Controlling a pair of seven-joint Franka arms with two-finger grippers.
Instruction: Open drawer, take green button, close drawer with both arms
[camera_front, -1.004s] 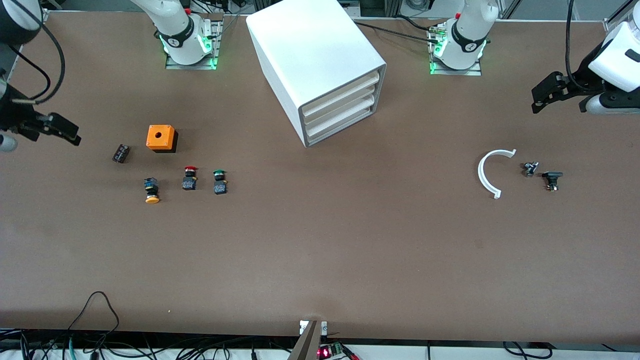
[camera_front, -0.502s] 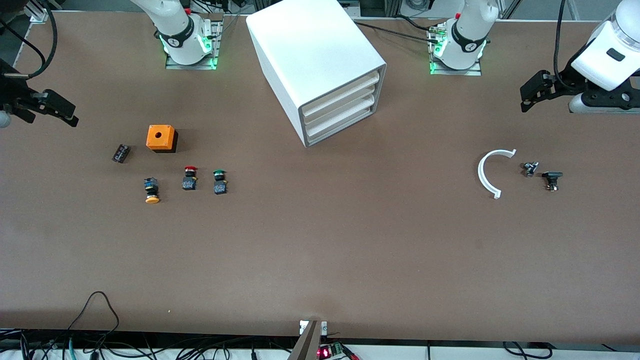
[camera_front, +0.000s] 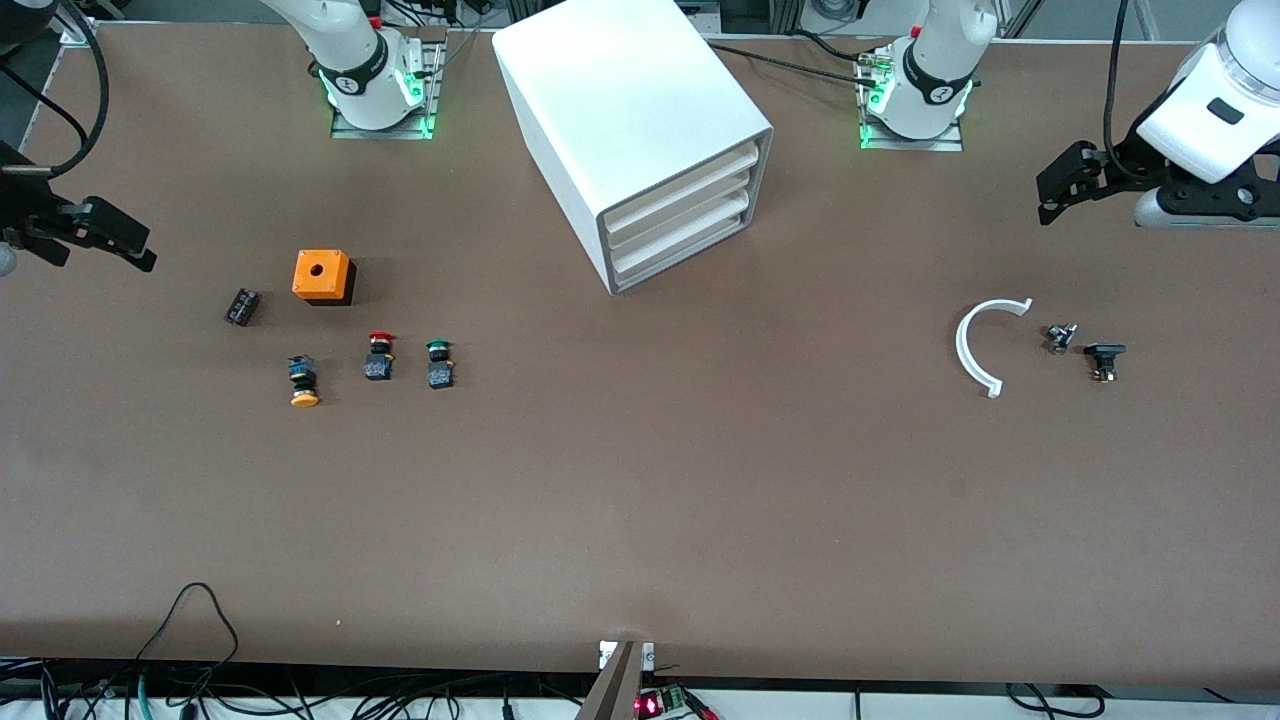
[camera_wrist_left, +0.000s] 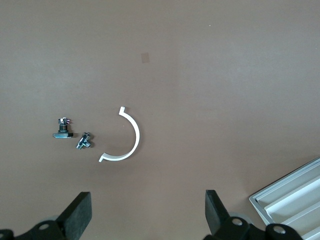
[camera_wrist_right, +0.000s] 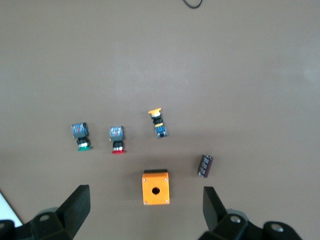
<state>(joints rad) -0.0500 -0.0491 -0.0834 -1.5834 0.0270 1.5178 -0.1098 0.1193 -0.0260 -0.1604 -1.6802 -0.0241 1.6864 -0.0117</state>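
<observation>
Button (camera_front: 439, 363) on table, well apart from both open jaws.

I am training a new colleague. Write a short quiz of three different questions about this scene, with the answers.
1. True or false: the bottom drawer of the white cabinet is pulled out.
2. Which button lies nearest the cabinet? A red-capped B green-capped C orange-capped
3. Fill in: the left tool hangs open over the white curved ____.

Key: 1 false; 2 B; 3 piece. The right tool is also open.
</observation>
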